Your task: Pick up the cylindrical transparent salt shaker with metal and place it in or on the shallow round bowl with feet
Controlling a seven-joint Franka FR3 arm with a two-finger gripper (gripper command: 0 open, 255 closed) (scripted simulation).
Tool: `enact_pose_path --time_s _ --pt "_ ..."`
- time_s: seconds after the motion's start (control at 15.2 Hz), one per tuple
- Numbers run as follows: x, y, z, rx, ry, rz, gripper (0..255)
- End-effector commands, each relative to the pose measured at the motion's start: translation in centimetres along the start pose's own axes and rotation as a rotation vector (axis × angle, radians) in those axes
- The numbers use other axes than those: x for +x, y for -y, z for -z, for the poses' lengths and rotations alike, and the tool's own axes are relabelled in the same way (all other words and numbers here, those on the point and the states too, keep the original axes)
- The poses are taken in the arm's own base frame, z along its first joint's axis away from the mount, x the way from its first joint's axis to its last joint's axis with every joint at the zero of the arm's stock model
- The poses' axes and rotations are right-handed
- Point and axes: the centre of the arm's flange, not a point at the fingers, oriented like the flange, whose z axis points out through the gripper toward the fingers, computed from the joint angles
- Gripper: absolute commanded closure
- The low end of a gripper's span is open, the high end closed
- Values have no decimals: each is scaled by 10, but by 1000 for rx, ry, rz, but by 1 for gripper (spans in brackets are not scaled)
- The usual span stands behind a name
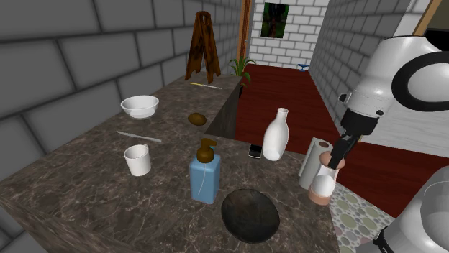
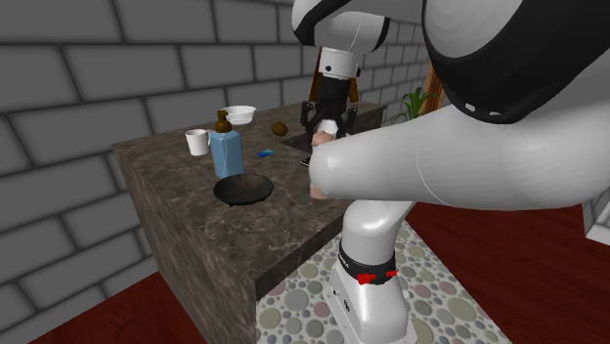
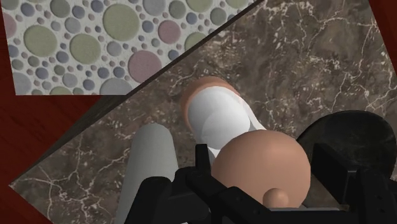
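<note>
While the salt shaker [image 1: 321, 185] stands upright near the counter [image 1: 86, 187] edge closest to the stand, the gripper [image 1: 333, 165] sits directly over it, aligned with its long axis.

- Shaker: whitish body, brownish-pink cap and base. A white roll [image 1: 310, 164] stands just beside it.
- Wrist view: the cap of the shaker [image 3: 257, 162] fills the space between the two black fingers [image 3: 202, 167], with no gap on either side. Judged clamped on the cap. The base looks to rest on the counter, so not lifted yet.
- Target: dark shallow bowl [image 1: 250, 214], on the same counter toward the shoulder view's left of the shaker and a little nearer the camera. Near it, not touching. Feet not visible.
- Wrist view puts the bowl [image 3: 356, 137] just past one finger, on the side away from the roll.
- Blue soap bottle [image 1: 204, 178] stands beyond the bowl, off the likely path.

Judgement: next is a straight lift, then a short sideways carry toward the bowl. The top-heavy hold on the cap may let the body swing.
</note>
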Motion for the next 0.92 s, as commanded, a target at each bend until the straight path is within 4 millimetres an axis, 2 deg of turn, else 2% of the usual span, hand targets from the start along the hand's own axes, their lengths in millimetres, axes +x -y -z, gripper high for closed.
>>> enact_pose_path --time_s 0.0,0.66,0.86 --pt "-1 2 11 0 0 0 255" --pt "-2 10 63 0 0 0 255" --pt "13 46 69 0 0 0 255"
